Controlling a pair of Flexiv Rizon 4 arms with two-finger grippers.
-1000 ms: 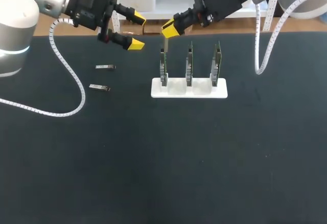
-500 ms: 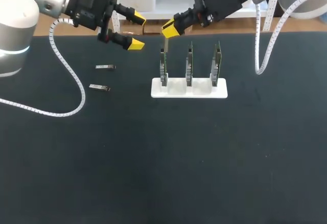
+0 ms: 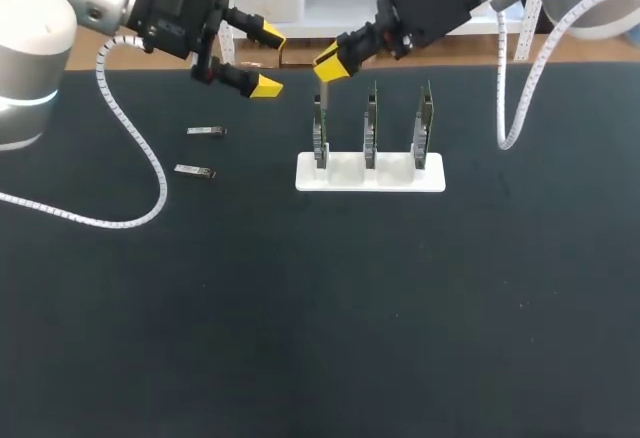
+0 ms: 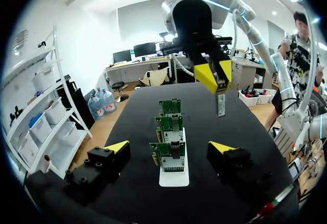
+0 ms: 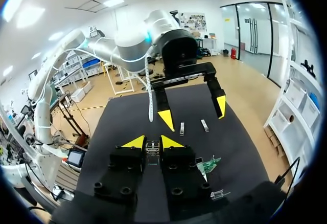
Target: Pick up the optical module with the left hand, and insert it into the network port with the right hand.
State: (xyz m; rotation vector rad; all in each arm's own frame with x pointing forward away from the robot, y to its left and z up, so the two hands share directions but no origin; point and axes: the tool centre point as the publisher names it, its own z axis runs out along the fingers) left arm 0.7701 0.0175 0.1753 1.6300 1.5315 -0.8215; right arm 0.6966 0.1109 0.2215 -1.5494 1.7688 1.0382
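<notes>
Right claw (image 3: 330, 63): clenched on the optical module (image 4: 221, 105), both yellow tips pressing it from two sides. Module hangs upright, long axis down, below the fingertips. In the right wrist view its end shows pinched between the two tips (image 5: 152, 150)

Position: right claw is above the back of the table (image 3: 300, 308), in front of three green circuit boards (image 3: 320, 128). The boards stand on edge in a white holder (image 3: 400, 180), side by side. From the left wrist view the module hangs clear of the boards, not seated in any port. Which board's port it lines up with, cannot tell

Left claw (image 3: 268, 59): released, fingers wide apart, nothing between them. It is held in the air beside the right claw, left of the holder; its camera looks along the row of boards

Two more modules (image 3: 206, 131) (image 3: 195, 170) lie flat on the table left of the holder, near each other, not touching, well apart from both claws
</notes>
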